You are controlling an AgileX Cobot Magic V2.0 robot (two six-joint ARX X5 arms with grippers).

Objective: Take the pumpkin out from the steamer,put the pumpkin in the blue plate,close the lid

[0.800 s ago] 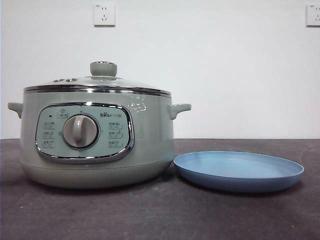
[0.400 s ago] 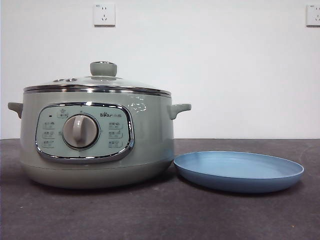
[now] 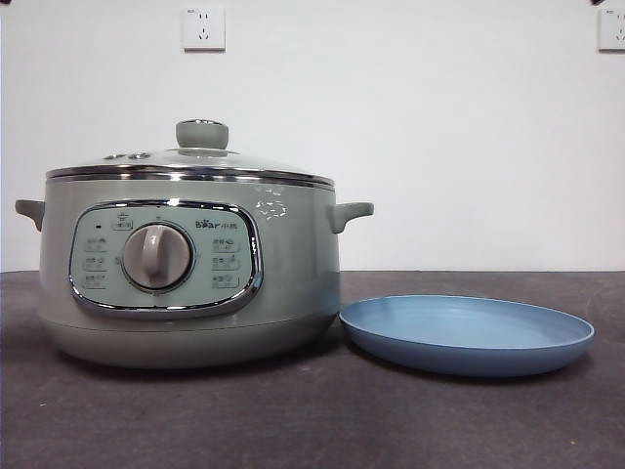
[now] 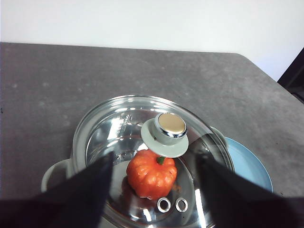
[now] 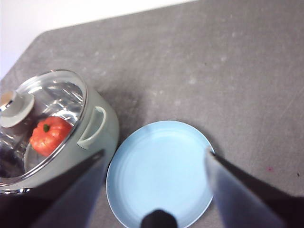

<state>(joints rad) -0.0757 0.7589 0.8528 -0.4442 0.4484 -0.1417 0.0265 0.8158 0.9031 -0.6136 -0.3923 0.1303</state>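
Note:
The sage-green steamer (image 3: 293,264) stands left on the dark table with its glass lid (image 3: 195,161) on. Through the glass the orange-red pumpkin (image 4: 151,173) sits inside, also seen in the right wrist view (image 5: 47,135). The blue plate (image 3: 467,337) lies empty just right of the steamer. My left gripper (image 4: 154,156) hovers open high above the lid (image 4: 118,128), its jaws either side of the knob (image 4: 167,132). My right gripper (image 5: 154,152) hangs open high over the blue plate (image 5: 159,171). Both hold nothing.
Two wall sockets (image 3: 203,27) sit on the white wall behind. The table's far right corner (image 4: 266,71) shows in the left wrist view. Bare dark tabletop (image 3: 312,420) lies in front of the steamer and plate.
Small black arm tips have come into the top corners of the front view. The steamer, lid and plate have not moved.

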